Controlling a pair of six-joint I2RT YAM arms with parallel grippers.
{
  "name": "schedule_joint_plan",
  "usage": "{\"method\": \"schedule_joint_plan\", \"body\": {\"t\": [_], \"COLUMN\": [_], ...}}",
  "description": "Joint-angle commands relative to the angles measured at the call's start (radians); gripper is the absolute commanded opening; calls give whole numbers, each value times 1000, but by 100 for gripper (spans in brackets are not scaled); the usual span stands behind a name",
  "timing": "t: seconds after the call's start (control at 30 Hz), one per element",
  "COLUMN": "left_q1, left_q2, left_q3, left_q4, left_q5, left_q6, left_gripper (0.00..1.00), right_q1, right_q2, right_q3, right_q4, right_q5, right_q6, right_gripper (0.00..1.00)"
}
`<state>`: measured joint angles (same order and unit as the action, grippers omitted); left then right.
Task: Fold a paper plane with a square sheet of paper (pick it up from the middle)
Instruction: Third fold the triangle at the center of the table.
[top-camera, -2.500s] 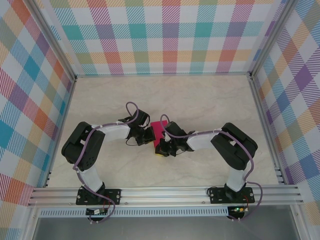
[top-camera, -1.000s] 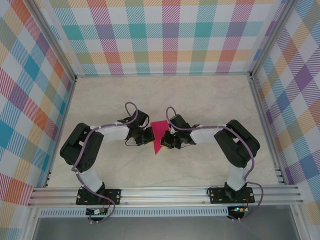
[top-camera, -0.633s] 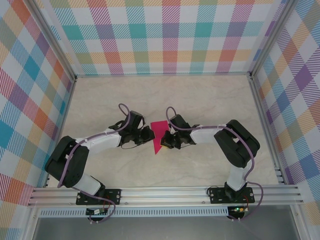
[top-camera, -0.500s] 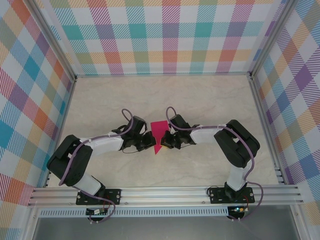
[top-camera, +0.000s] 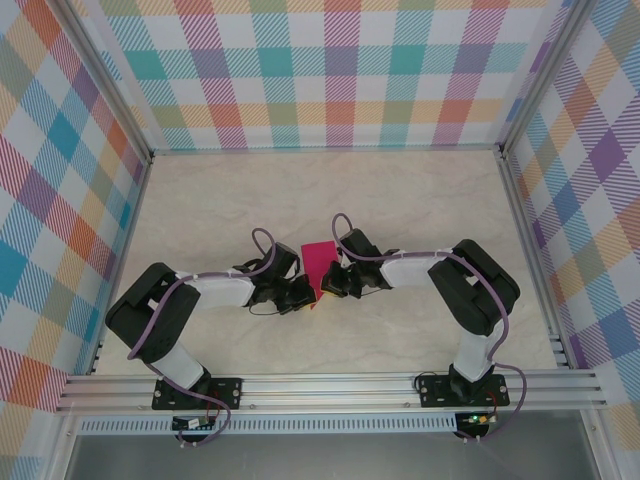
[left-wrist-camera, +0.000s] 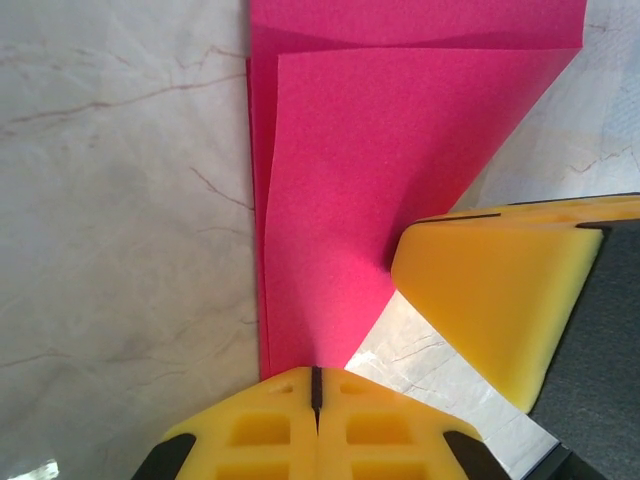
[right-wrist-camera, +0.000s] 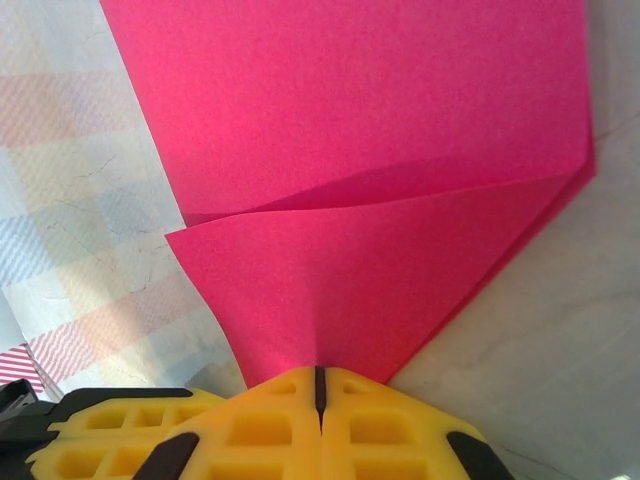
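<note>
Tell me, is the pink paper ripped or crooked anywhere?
No rips show. The pink paper is a bit crooked: in the left wrist view its top flap sits slightly off the layer beneath, leaving a thin strip along the left edge.

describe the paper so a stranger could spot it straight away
On the marble-look table, look at the centre where the two arms meet. The pink paper sits pinched by the left hand and right hand. It is the only magenta thing, folded to a point.

Surface: cream marble-veined tabletop (top-camera: 420, 200) | On it: one magenta-pink folded paper plane (top-camera: 320, 260), creased layers, lying near the middle, narrow point toward the near edge
</note>
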<state>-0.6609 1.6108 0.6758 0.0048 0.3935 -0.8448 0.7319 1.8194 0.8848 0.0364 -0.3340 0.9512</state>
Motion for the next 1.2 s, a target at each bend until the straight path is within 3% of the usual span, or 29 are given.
{"method": "schedule_joint_plan", "body": {"t": [0.0,0.37,0.53,1.17], "left_q1": [-9,-14,-16,-17], "left_q2": [27,30,23,41], "left_q3": [-16,-5,-7,-32], "left_q4": [-65,-89,-101,-157], "left_q5": [-63,-82,-89,-102], "left_q6": [10,15,12,17], "left_gripper": [0,0,0,0], "right_q1": [3,34,29,-193], "right_q2": [-36,1,39,55], "right_q3": [-33,3,41,61], "right_q4": [22,9,-69,-142], "right_q5": [-20,-60,-7,74], "right_q6": [-53,-102,-105,-142], "right_gripper": [2,2,2,2]}}
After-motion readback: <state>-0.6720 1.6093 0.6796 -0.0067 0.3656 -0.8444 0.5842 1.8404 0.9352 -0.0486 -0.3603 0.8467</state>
